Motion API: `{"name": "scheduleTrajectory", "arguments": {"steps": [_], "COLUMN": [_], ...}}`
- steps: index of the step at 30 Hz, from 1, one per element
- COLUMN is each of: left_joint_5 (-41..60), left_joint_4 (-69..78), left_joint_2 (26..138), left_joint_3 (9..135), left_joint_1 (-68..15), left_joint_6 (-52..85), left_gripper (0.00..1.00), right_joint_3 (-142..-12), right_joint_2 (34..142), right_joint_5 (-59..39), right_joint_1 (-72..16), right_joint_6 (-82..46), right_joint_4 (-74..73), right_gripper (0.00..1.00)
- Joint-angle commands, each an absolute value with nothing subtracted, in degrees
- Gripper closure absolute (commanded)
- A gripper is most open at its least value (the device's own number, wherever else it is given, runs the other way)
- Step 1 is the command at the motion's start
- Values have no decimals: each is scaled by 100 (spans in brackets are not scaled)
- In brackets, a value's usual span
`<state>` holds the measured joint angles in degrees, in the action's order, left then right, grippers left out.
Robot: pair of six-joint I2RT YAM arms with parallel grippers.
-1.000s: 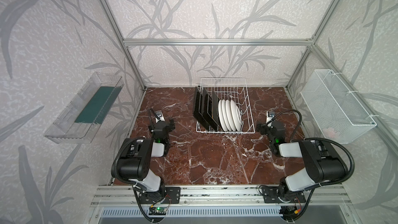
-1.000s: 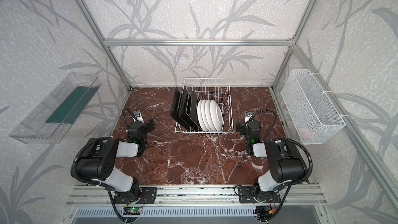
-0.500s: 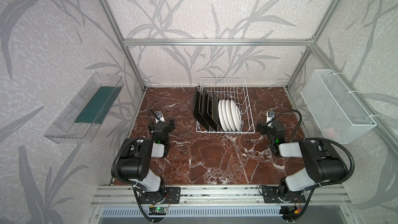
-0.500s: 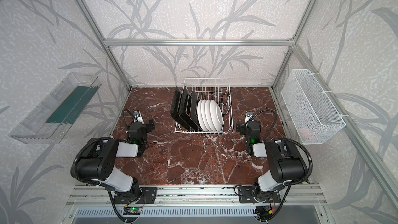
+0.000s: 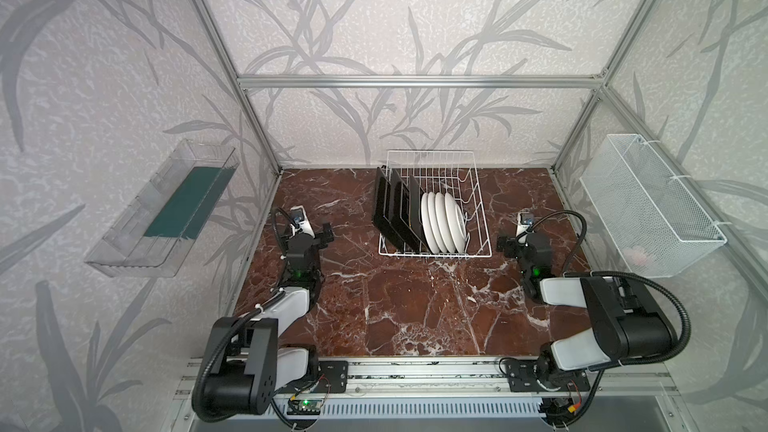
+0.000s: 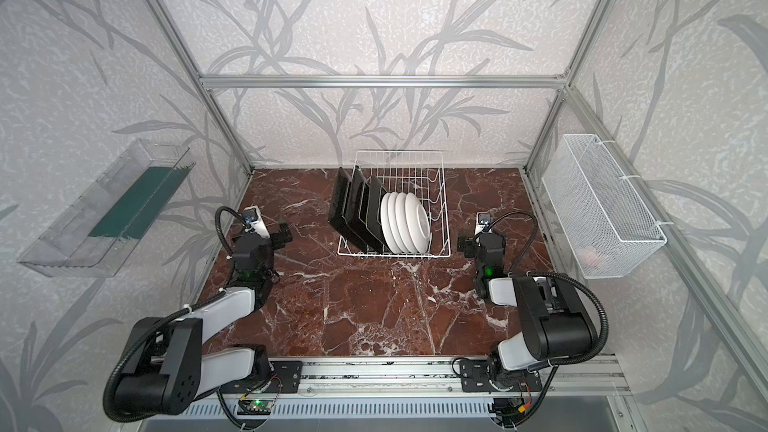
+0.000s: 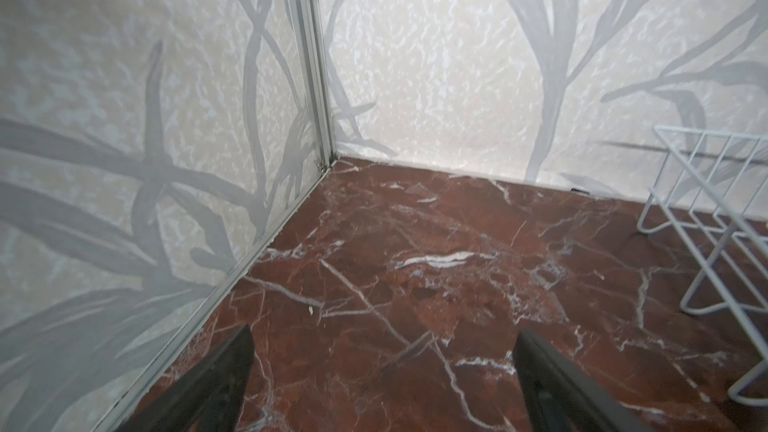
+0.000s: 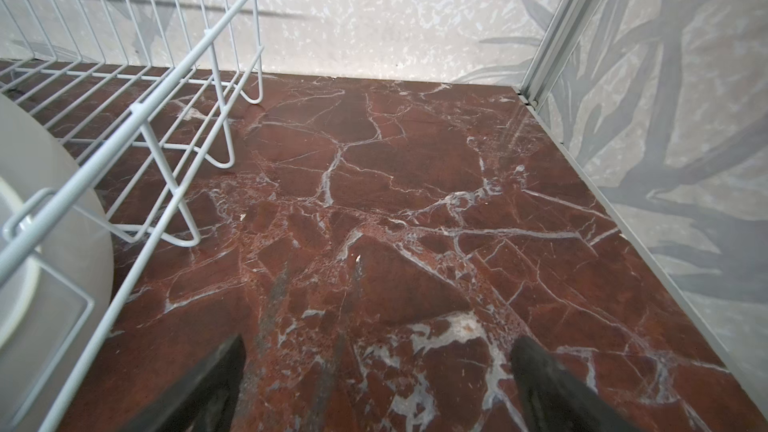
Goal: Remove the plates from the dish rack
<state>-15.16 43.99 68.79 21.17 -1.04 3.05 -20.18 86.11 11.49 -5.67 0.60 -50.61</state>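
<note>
The white wire dish rack [image 5: 478, 201] [image 6: 441, 201] stands at the back middle of the marble table in both top views. Inside it, several square black-backed plates [image 5: 395, 209] [image 6: 357, 211] stand on edge at its left, and several round white plates [image 5: 442, 222] [image 6: 405, 222] beside them on the right. My left gripper [image 5: 309, 229] [image 7: 384, 338] is rising, left of the rack, open and empty. On the rack's right side my right gripper [image 5: 521, 238] [image 8: 378, 344] is open over bare marble. The right wrist view shows the rack's corner [image 8: 187, 64] and a white plate [image 8: 50, 184].
A clear plastic tray [image 5: 162, 209] hangs on the left wall. On the right wall hangs a white mesh basket [image 5: 648, 201] with a pale pink thing [image 5: 636, 255] inside. Aluminium frame posts border the marble table [image 5: 415, 305]. The rack's wire feet [image 7: 706, 309] lie near the right gripper.
</note>
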Motion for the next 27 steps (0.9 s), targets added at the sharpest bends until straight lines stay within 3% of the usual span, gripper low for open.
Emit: {"name": "scheduleTrajectory", "arguments": {"steps": [1, 8, 27], "left_joint_5": [-1163, -283, 399], "left_joint_4": [3532, 2208, 1221], "left_joint_2": [6477, 6095, 6231], "left_joint_3": [2573, 3191, 3924], "left_joint_1": [-87, -88, -95], "left_joint_6": [364, 527, 545], "left_gripper": [1, 1, 1], "right_joint_3": [-1934, -2054, -2109], "right_joint_2": [8489, 8464, 8477], "right_joint_5": [1169, 1139, 1151], "right_joint_1": [-593, -598, -606], "right_joint_6": [66, 71, 80], "right_joint_4": [-5234, -4997, -4913], "right_gripper": [1, 1, 1]}}
